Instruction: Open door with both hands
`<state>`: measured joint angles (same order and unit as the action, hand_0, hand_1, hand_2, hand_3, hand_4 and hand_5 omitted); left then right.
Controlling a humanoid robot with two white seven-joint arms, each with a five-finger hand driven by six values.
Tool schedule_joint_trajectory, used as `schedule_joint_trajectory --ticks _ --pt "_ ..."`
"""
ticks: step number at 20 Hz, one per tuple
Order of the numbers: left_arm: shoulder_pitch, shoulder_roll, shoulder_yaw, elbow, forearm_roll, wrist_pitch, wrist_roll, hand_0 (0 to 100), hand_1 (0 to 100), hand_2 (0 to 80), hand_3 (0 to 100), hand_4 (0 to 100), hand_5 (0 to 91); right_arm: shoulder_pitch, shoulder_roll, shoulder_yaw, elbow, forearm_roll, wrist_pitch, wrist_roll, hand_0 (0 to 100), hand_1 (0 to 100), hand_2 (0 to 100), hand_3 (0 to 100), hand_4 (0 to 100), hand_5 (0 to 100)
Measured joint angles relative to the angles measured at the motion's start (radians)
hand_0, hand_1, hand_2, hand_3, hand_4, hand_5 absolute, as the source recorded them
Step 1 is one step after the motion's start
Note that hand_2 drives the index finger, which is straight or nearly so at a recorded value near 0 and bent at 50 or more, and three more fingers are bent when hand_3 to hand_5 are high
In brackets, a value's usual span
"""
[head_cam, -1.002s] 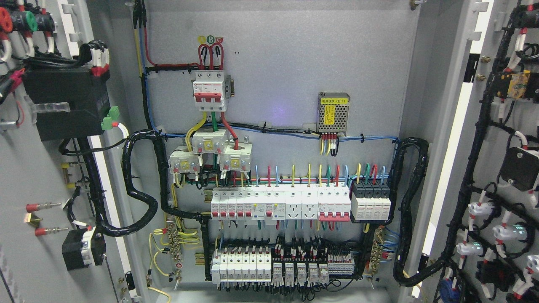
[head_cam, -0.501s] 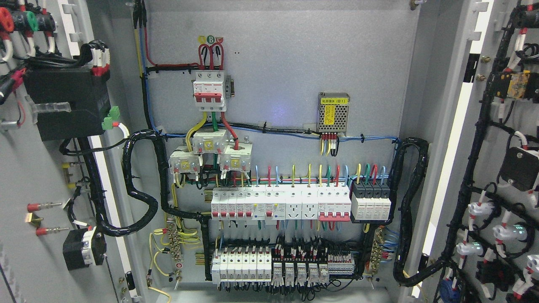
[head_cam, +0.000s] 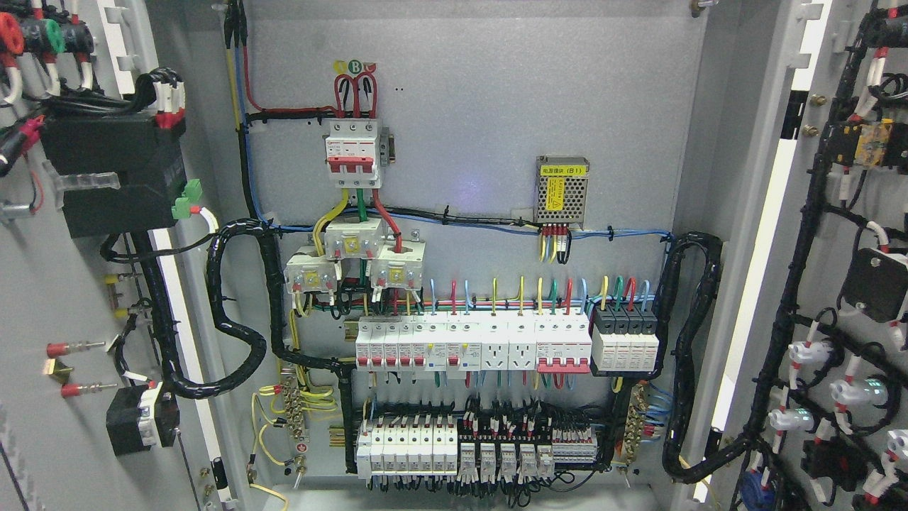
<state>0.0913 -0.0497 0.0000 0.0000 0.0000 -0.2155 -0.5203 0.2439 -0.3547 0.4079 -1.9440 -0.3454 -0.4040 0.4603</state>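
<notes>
Head view: grey cabinet, left door (head_cam: 42,298) and right door (head_cam: 837,234) both swung wide at the frame edges, inner faces carrying wired components, far back panel (head_cam: 482,106) between them with red-handled breaker (head_cam: 352,152), white breaker row (head_cam: 472,344), black cable loom (head_cam: 241,312), neither robot hand in sight.

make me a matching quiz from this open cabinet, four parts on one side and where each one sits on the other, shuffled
Parts:
1. metal power supply box
2. big red-handled breaker
3. black box with green plugs
4. white lamp backs

Places:
A. inside of the right door
B. back panel, upper left
C. inside of the left door
D. back panel, right of centre, above the breaker rows

Pairs: 1-D, 2-B, 3-C, 4-A
</notes>
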Motion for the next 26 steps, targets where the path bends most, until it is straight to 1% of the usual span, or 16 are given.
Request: schedule_joint_trajectory --ticks 2,5,10,12,15,18,20,23,26 --pt "-0.009 0.0 0.0 0.0 0.0 -0.001 -0.051 0 0 0.0 0 0 0.0 0.011 -0.003 -0.008 -0.002 0.0 -0.035 0.0 39 0 0 0 0 0" --pt "-0.02 -0.001 0.0 0.0 0.0 -0.002 -0.081 0 0 0.0 0 0 0.0 0.026 -0.006 -0.021 -0.003 0.0 -0.067 0.0 39 0 0 0 0 0" --pt "-0.008 -0.002 -0.003 -0.044 0.0 0.0 -0.094 0 0 0.0 0 0 0.0 0.041 -0.008 -0.058 -0.007 0.001 -0.112 0.0 39 0 0 0 0 0" --pt "0.022 0.002 -0.022 -0.097 0.0 0.004 -0.096 0 0 0.0 0 0 0.0 0.044 -0.009 -0.08 -0.01 0.001 -0.136 0.0 39 0 0 0 0 0" --pt "0.093 0.013 -0.056 -0.212 0.0 -0.045 -0.099 0 0 0.0 0 0 0.0 0.047 -0.009 -0.109 -0.015 0.0 -0.187 0.0 39 0 0 0 0 0" --pt "0.176 0.031 -0.083 -0.351 0.0 -0.08 -0.069 0 0 0.0 0 0 0.0 0.048 -0.009 -0.138 -0.018 0.0 -0.251 0.0 39 0 0 0 0 0" --pt "0.237 0.046 -0.098 -0.456 0.0 -0.095 -0.056 0 0 0.0 0 0 0.0 0.049 -0.008 -0.158 -0.02 0.0 -0.278 0.0 39 0 0 0 0 0" --pt "0.318 0.07 -0.118 -0.613 0.0 -0.129 -0.037 0 0 0.0 0 0 0.0 0.05 -0.007 -0.187 -0.023 0.0 -0.3 0.0 39 0 0 0 0 0" --pt "0.382 0.093 -0.138 -0.769 0.0 -0.155 0.014 0 0 0.0 0 0 0.0 0.05 -0.005 -0.22 -0.027 -0.004 -0.308 0.0 39 0 0 0 0 0"
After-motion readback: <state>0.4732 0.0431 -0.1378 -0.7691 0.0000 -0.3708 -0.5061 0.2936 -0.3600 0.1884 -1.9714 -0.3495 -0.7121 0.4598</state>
